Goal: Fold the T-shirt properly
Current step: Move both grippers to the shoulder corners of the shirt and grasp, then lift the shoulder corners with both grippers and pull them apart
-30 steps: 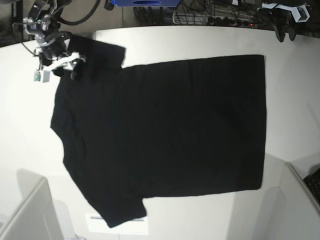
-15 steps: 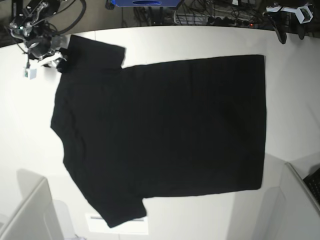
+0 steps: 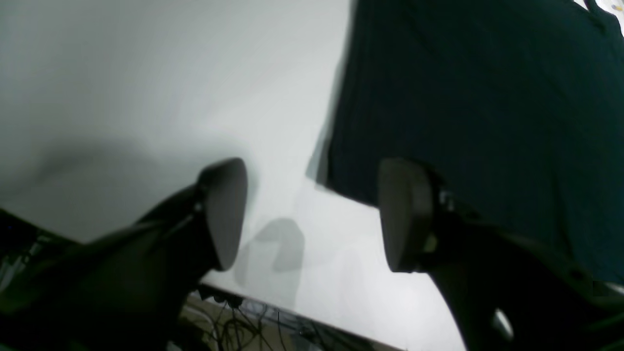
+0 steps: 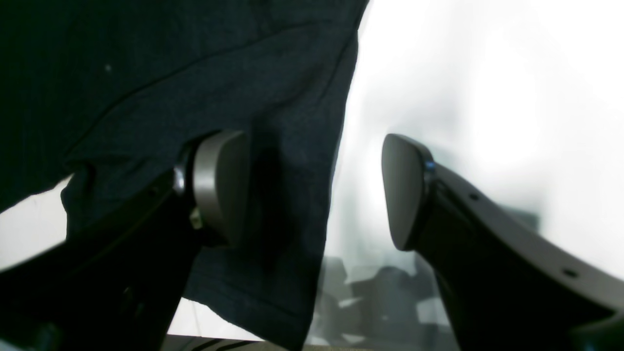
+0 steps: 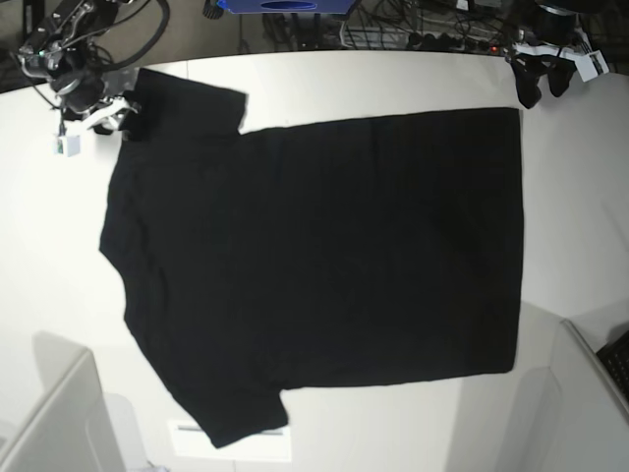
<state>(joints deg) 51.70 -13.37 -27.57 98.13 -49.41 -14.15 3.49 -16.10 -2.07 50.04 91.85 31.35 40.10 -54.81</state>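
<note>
1 black T-shirt (image 5: 324,265) lies flat across the white desk (image 5: 59,256), plain side up, long axis left-right in the base view, hem toward the right, with cables (image 5: 413,34) behind the far edge. The 2 grippers hover clear: left gripper (image 3: 312,214) fingers (image 3: 224,209) parted and empty beside a shirt corner, right gripper (image 4: 317,190) fingers (image 4: 219,180) parted astride the sleeve edge, gripping nothing.

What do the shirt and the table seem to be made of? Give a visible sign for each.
Shirt: looks like soft knit cloth, matte black; it lies limp, and the right wrist view shows a stitched hem and creases. Table: a hard, smooth white top, perhaps laminate; it shows soft shadows and a slight sheen.
</note>
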